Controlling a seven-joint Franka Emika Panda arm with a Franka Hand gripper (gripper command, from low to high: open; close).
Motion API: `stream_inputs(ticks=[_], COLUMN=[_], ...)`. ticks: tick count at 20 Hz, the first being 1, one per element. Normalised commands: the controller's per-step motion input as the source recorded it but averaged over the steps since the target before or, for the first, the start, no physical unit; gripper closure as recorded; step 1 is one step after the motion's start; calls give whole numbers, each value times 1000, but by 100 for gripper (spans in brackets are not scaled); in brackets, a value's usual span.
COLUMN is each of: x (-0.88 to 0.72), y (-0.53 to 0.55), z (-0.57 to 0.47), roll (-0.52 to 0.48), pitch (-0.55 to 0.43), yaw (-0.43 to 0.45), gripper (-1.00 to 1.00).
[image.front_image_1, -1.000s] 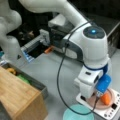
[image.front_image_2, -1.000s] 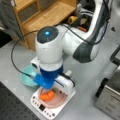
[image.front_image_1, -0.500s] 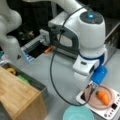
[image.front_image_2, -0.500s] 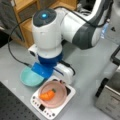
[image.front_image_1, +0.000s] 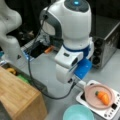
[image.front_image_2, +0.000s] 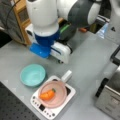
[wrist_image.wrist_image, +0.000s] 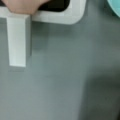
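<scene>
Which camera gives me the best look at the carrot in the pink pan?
A front view shows the carrot best: whole, unobstructed, lying in the pink pan. The other front view also shows it, near the frame's edge. The wrist view shows only the pan's rim and white handle, no carrot.

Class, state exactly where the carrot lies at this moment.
The carrot lies in the pink pan on the white cooker, beside the teal bowl, in both front views.

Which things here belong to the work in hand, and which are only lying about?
In hand:
- carrot
- pink pan with its white handle
- white cooker under the pan

Lying about:
- teal bowl
- wooden box
- metal oven

The hand's fingertips show in both front views.
</scene>
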Motion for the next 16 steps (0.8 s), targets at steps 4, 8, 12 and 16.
stream_inputs(ticks=[4, 8, 12, 16], x=[-706, -955, -888, -751], y=[-121, -172, -193, -164], z=[-66, -118, -169, -236], roll=[-71, -97, -91, -109], pitch=[-171, -170, -193, -210], yaw=[101, 190, 239, 142], gripper=[-100, -100, -100, -100])
